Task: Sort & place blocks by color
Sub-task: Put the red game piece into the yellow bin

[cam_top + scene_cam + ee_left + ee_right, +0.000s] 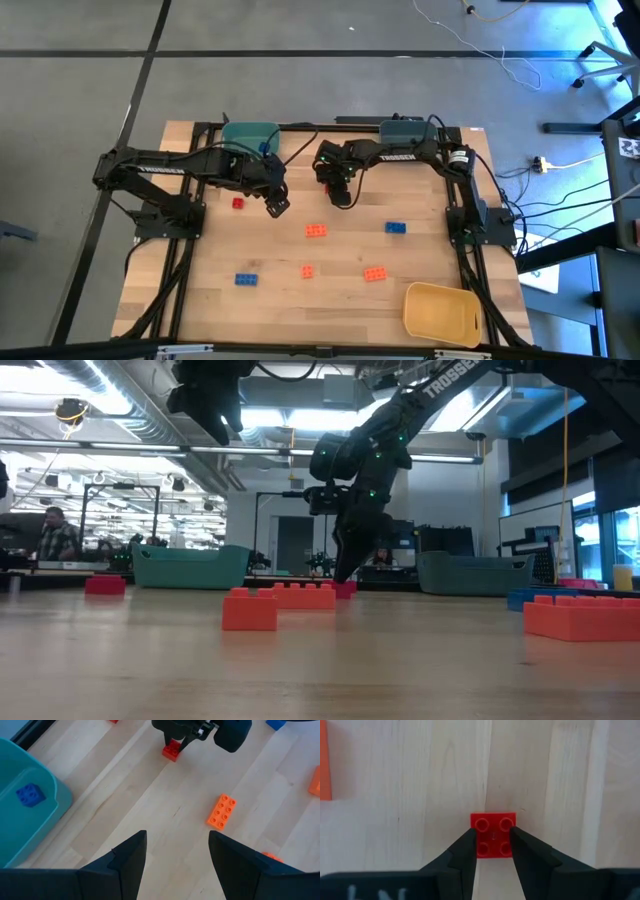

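Note:
My right gripper (493, 851) is near the table's middle and is part open over a small red square block (493, 831). My left gripper (177, 855) hangs open above bare wood to the left of it (277, 205), touching nothing. Another red block (238, 203) lies left of the left gripper. Three orange blocks (316, 230) (307, 270) (375, 273) and two blue ones (396, 227) (246, 279) lie flat on the near half of the table. One blue block (31, 795) lies inside the teal bin (47, 815). My right gripper has yet to pinch the red square block between its two fingers (465, 851), one on each of two opposite side faces (479, 847). The fingers come from above, pointing down. The studs face up and the block sits level at the table top.
The teal bin (250, 135) and the grey-blue bin (402, 128) stand at the far edge. A yellow bin (440, 312) sits at the near right corner. Bare wood lies between the two grippers and the loose blocks. People show in the room beyond the table (57, 535).

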Robot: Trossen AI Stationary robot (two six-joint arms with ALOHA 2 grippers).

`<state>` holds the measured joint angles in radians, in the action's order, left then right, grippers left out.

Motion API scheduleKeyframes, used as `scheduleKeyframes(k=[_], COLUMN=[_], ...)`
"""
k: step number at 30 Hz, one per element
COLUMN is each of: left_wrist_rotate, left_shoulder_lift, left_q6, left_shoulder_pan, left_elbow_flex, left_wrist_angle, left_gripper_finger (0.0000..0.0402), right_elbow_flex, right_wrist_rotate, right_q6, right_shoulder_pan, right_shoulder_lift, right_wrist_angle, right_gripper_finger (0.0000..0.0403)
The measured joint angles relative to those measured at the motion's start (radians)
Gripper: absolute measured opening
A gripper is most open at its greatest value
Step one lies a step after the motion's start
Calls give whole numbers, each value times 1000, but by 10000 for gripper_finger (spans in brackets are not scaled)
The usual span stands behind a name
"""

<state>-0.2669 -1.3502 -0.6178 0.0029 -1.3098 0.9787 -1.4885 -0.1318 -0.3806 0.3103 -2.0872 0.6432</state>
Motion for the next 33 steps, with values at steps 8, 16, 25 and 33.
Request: scheduleKeyframes(k=[8, 16, 25, 33], left_wrist_rotate=[-1, -1, -1, -1], left_shoulder_lift=[0, 0, 0, 0], left_q6=[0, 0, 0, 0], left_shoulder_pan=[0, 0, 0, 0], left_elbow_flex=[0, 0, 0, 0], left_wrist_angle=[0, 0, 0, 0], left_gripper_finger=[208, 208, 208, 208], right_elbow_flex=[-29, -29, -29, -29], right_wrist_rotate=[-1, -8, -98, -64], right_q6=[9, 10, 64, 121], right_shoulder_pan=[0, -1, -1, 0], right_shoulder_lift=[-4, -4, -3, -2], right_wrist_angle=[-2, 0, 7, 19], right_gripper_finger=[123, 123, 123, 123])
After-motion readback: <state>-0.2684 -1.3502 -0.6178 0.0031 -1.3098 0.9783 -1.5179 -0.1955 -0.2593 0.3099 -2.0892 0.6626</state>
